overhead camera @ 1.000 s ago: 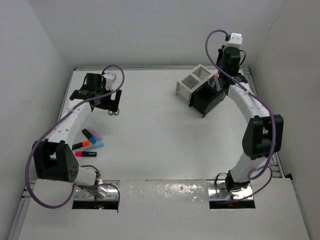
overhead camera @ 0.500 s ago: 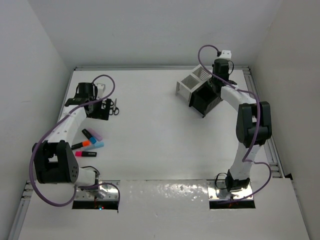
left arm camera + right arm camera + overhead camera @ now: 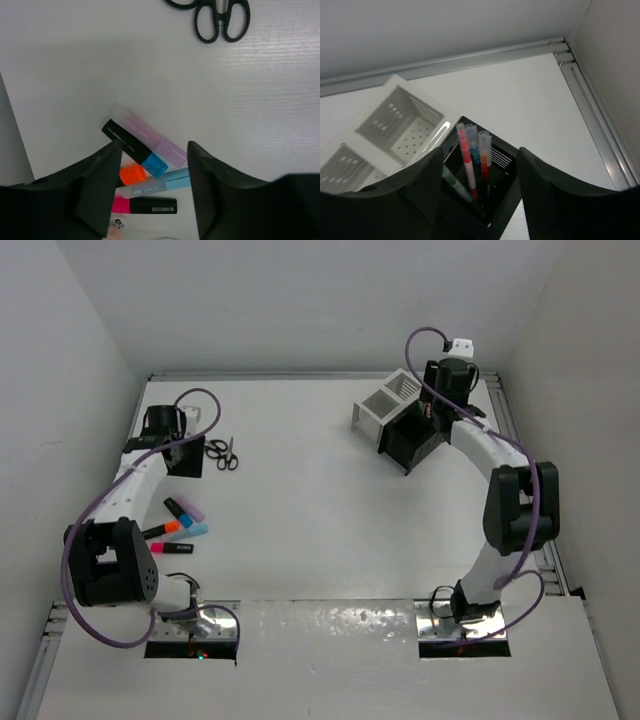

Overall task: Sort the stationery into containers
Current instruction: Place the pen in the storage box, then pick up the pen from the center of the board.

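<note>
Black-handled scissors (image 3: 222, 453) (image 3: 215, 17) lie on the table just right of my left gripper (image 3: 185, 458) (image 3: 154, 147). It hovers open and holds nothing. Past its fingers lie several highlighters: purple (image 3: 152, 140), blue-capped (image 3: 132, 147), orange (image 3: 132, 175), light blue (image 3: 155, 184) and pink (image 3: 145, 205). From above this cluster (image 3: 180, 527) sits nearer the arm's base. My right gripper (image 3: 437, 410) (image 3: 481, 152) is open over the black box (image 3: 410, 438) (image 3: 505, 210). Red (image 3: 466, 155), blue (image 3: 474, 145), orange (image 3: 484, 155) and green (image 3: 452, 182) pens stand in it. The white box (image 3: 385, 405) (image 3: 395, 120) adjoins it.
White walls close in the table on the left, back and right. A metal rail (image 3: 592, 115) runs along the right edge, close to the boxes. A purple cable (image 3: 195, 400) loops over the left wrist.
My right gripper has gone down to the black box and opened, leaving the pens standing in it. My left gripper has shifted left off the scissors, its jaws narrowing.
</note>
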Motion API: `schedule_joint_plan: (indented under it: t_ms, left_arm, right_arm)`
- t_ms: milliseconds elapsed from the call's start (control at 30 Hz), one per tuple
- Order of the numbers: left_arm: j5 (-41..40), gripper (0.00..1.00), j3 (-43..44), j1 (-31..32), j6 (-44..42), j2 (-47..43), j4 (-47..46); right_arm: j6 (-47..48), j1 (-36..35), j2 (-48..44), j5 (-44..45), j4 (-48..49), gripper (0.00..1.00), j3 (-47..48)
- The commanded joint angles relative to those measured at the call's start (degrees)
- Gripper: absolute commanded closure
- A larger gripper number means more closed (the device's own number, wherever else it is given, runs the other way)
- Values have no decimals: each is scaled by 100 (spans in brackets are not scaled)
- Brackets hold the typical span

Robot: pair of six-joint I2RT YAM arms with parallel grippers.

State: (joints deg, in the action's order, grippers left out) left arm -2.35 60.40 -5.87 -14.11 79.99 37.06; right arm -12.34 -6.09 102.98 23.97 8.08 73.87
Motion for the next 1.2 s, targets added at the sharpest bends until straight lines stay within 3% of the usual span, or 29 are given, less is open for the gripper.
schedule_joint_plan:
  t_ms: [0,167,200,300,400,433,600,700,967,1167]
  left_arm:
    - [155,52,200,-239,84,61,-15]
    - [594,82,419,-696,172,368,214]
    - [882,84,455,-740,154,412,284]
    - [1376,83,525,-802,119,483,319]
    - [1387,75,578,-784,-222,439,372]
    - [1308,67,613,-784,-372,456,424]
    - [-60,52,693,-810,-1172,685,987]
    - [-310,46,482,-881,-1550,537,1005]
    - [1121,34,-133,-1066,-3692,184,1366]
    - [1052,34,-82,-705,-4222,482,848]
  right_arm:
    - [-216,-199,-936,-383,343,41,-222]
    - [-6,-988,-1727,-806,493,78,-1058]
    - [12,-1104,-1885,-780,467,79,-1154]
    - [-233,-1500,-2053,-753,379,74,-1409]
    - [-497,-1781,-2194,-998,90,67,-1559]
    - [-515,-1860,-2229,-1130,19,65,-1603]
    - [-278,-2370,-2300,-1166,-306,55,-1875]
    - [-269,-2537,-2273,-1210,-438,53,-1911]
    - [-568,-2933,-2045,-1351,-553,52,-1832]
    - [-656,-3162,-2168,-1316,-518,51,-2051]
